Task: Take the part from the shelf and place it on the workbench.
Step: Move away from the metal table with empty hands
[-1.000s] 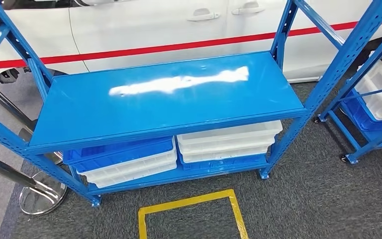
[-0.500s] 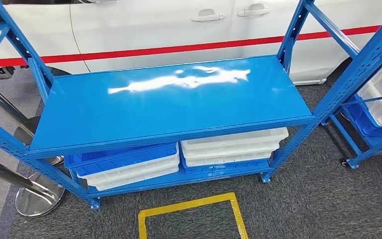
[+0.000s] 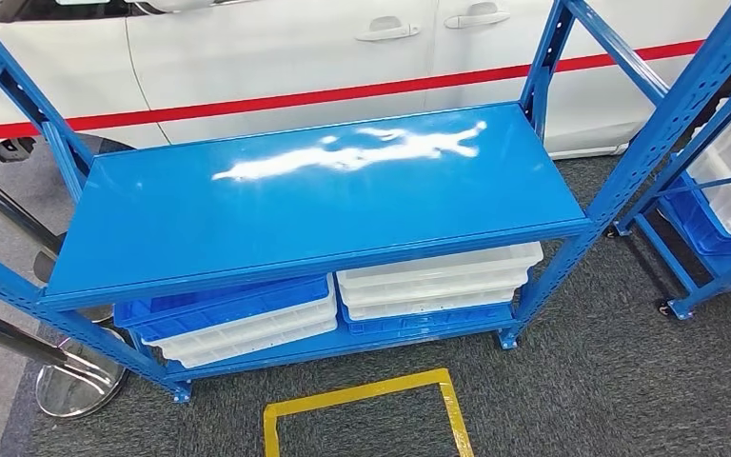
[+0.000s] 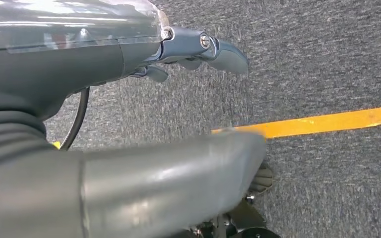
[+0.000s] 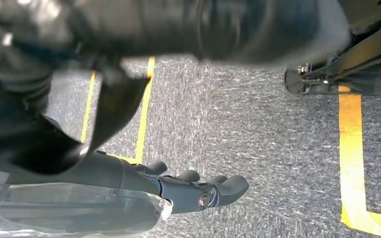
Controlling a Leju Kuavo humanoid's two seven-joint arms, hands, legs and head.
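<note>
Blue shelf [image 3: 314,205] faces the robot; each robot hand [image 4: 129,99] [image 5: 188,191] hangs released over carpet.

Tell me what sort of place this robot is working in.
Probably a car factory or workshop logistics area: a blue steel shelf rack holding stacked plastic trays, yellow tape floor markings on grey carpet, and a white car parked right behind.

A blue metal shelf rack [image 3: 571,143] stood on grey carpet [image 3: 581,381], its glossy middle shelf [image 3: 314,205] showing a bright glare. On the bottom shelf [image 3: 343,338] lay two stacks of shallow trays side by side: a blue tray over white ones [image 3: 238,319] on the left, and white trays over a blue one [image 3: 433,281] on the right. A yellow tape outline [image 3: 362,405] marked the carpet in front of the rack.
</note>
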